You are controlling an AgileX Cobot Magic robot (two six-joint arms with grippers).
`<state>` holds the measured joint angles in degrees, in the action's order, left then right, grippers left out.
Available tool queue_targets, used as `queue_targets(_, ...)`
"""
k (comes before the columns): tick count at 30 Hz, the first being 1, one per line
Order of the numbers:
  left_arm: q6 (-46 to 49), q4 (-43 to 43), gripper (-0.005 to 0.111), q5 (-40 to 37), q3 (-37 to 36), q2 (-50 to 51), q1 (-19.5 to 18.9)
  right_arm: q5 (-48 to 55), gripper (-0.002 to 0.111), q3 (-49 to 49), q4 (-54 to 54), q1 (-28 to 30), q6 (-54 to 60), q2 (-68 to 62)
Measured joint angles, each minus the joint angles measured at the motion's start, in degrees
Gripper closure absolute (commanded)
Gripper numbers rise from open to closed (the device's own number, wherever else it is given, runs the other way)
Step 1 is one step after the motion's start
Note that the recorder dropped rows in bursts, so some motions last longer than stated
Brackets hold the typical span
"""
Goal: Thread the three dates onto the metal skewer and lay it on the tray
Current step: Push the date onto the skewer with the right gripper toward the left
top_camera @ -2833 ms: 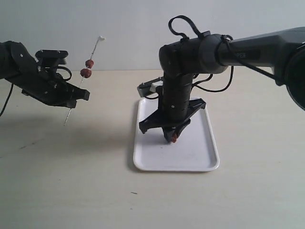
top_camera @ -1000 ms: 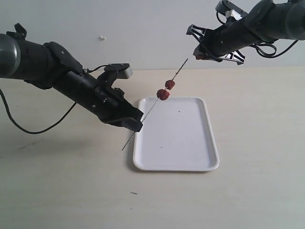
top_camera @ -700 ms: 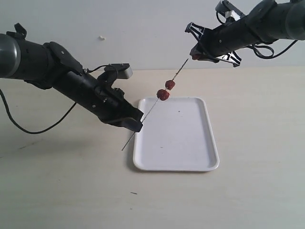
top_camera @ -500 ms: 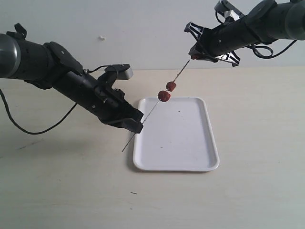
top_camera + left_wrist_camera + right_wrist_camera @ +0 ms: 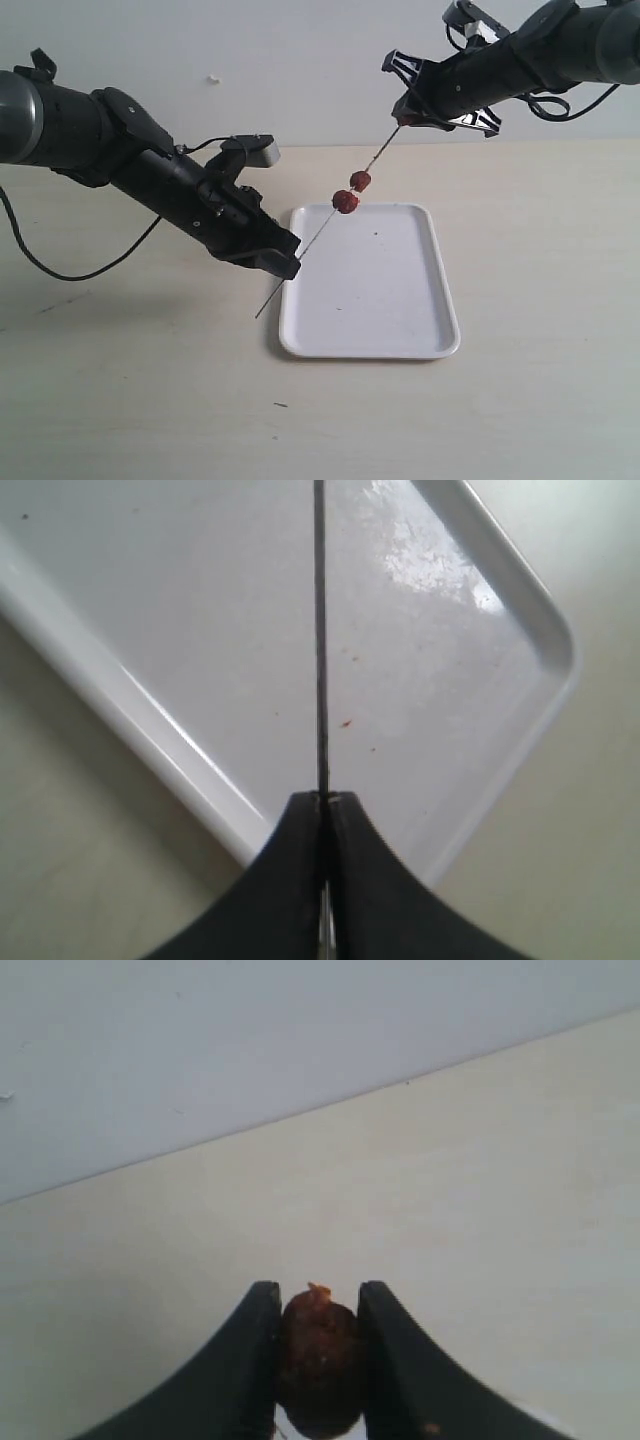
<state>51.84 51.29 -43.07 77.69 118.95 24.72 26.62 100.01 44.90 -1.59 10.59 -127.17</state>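
Observation:
My left gripper (image 5: 283,260) is shut on the metal skewer (image 5: 320,226), which slants up to the right over the white tray (image 5: 400,340). Two dark red dates (image 5: 345,201) sit threaded on it, one just above the other. In the left wrist view the skewer (image 5: 321,630) runs straight out from the shut gripper (image 5: 322,802) above the tray (image 5: 150,720). My right gripper (image 5: 408,117) hangs high at the skewer's upper tip, shut on the third date (image 5: 318,1355), which fills the gap between its fingers (image 5: 255,1350).
A tiny dark speck (image 5: 376,236) lies on the tray. Another small dark fleck (image 5: 281,405) lies on the beige table in front of the tray. A pale wall stands behind the table.
The right gripper with its date has risen from the tray to the skewer's upper tip. The left arm and skewer have moved toward the tray.

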Motion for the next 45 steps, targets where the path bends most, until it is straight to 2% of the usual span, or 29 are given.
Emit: queue_targets(45,-0.2,1.04,0.107,0.56,0.0,0.1,0.0,4.81,0.081,0.0,2.08,-0.86,5.43,0.0)
